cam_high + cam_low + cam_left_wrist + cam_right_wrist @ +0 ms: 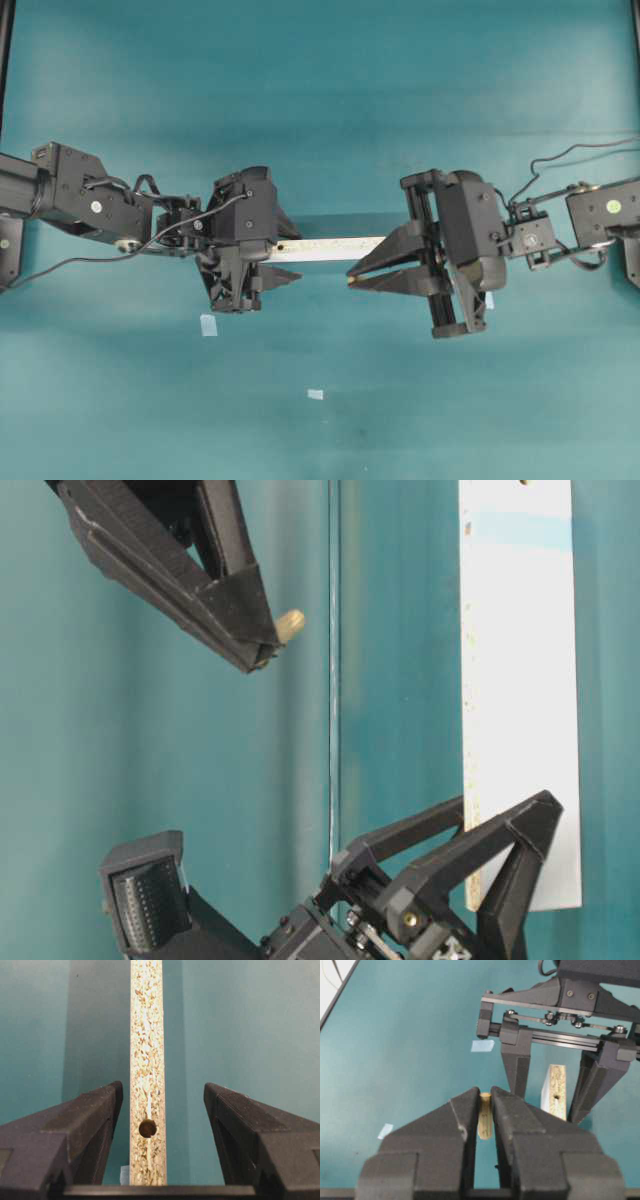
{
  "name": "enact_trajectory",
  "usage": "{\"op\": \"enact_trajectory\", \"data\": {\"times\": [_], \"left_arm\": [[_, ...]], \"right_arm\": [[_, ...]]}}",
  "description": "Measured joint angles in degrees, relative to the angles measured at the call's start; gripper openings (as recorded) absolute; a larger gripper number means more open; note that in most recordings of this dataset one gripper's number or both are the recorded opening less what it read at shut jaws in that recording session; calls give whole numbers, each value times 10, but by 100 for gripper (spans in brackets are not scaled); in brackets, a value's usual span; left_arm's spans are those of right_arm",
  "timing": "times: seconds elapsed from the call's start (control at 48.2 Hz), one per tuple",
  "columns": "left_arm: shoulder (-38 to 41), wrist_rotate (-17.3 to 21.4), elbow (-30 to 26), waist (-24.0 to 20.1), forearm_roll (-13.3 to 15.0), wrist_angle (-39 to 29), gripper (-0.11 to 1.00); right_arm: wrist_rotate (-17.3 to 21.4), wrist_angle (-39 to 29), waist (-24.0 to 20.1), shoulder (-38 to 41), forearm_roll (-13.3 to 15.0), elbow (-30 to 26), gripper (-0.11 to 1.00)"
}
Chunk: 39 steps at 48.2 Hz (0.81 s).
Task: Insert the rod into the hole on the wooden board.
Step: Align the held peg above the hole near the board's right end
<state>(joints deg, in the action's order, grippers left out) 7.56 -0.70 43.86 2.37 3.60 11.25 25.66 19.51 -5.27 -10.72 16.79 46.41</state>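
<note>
From overhead, the wooden board [330,249] lies as a narrow pale strip on the teal table [320,100], between the two arms. The left pincer [283,252] straddles the board's left end with its jaws apart; the right pincer [352,272] sits just below the board's other end, pinched on the rod [350,280], barely visible at its tips.

At table level the board's white face carries a pale-blue band near the far end, and the rod, a short cream peg, pokes from the right pincer's tips, well clear of the board.

The left wrist view shows the speckled edge with one round hole [147,1128], both fingers [85,1125] clear of it.

The right wrist view shows the rod clamped upright, beside the board's drilled end.
</note>
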Motion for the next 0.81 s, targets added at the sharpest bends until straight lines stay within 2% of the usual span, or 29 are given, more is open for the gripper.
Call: {"op": "enact_trajectory", "data": {"times": [0.415, 0.477, 0.602, 0.664, 0.809], "left_arm": [[0, 2, 13, -14, 0, -1, 71], [0, 2, 14, -14, 0, -1, 66], [0, 2, 15, -14, 0, -1, 45], [0, 2, 14, -14, 0, -1, 38], [0, 2, 14, -15, 0, -1, 36]], "right_arm": [[-4, 60, 19, -1, 1, 39, 10], [-6, 65, 24, -1, 0, 43, 10], [-5, 81, 35, -2, 0, 54, 10], [-5, 87, 40, -5, -1, 59, 10], [-5, 95, 48, -17, -2, 76, 10]]}}
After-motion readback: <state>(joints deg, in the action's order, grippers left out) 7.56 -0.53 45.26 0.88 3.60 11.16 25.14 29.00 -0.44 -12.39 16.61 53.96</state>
